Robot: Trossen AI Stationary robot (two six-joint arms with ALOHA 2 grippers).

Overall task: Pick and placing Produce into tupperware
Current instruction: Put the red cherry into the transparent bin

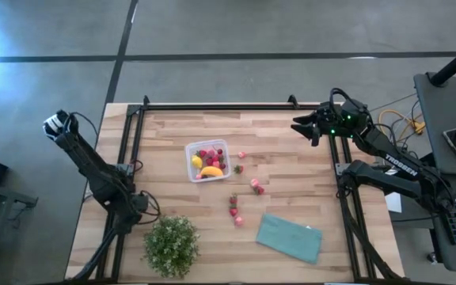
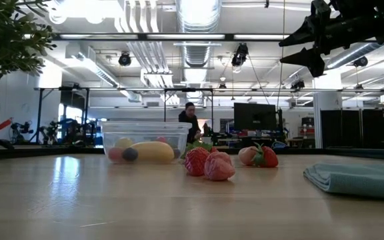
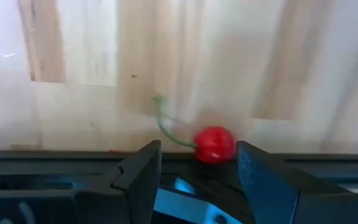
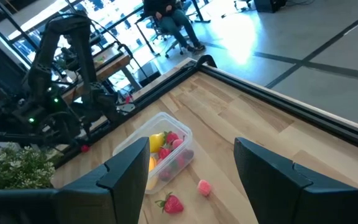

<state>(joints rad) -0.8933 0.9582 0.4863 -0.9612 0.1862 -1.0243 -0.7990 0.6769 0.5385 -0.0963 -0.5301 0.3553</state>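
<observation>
The clear tupperware [image 1: 207,160] stands mid-table and holds a yellow banana [image 1: 210,170], a yellow round fruit and several red strawberries; it also shows in the low view [image 2: 145,141] and the right wrist view [image 4: 157,152]. Several more strawberries [image 1: 256,187] lie loose on the wood to its right and near side [image 2: 209,163]. My right gripper [image 1: 303,127] hangs open, high over the table's far right part [image 4: 188,180]. My left gripper [image 3: 197,171] is open and low at the table's left edge, with a small red cherry-like fruit [image 3: 214,144] lying just past the gap between its fingertips.
A teal folded cloth [image 1: 290,237] lies near the table's near right corner. A green potted plant [image 1: 171,245] stands at the near left. Black frame rails [image 1: 212,105] run along the far, left and right edges. A person sits in the room beyond the table.
</observation>
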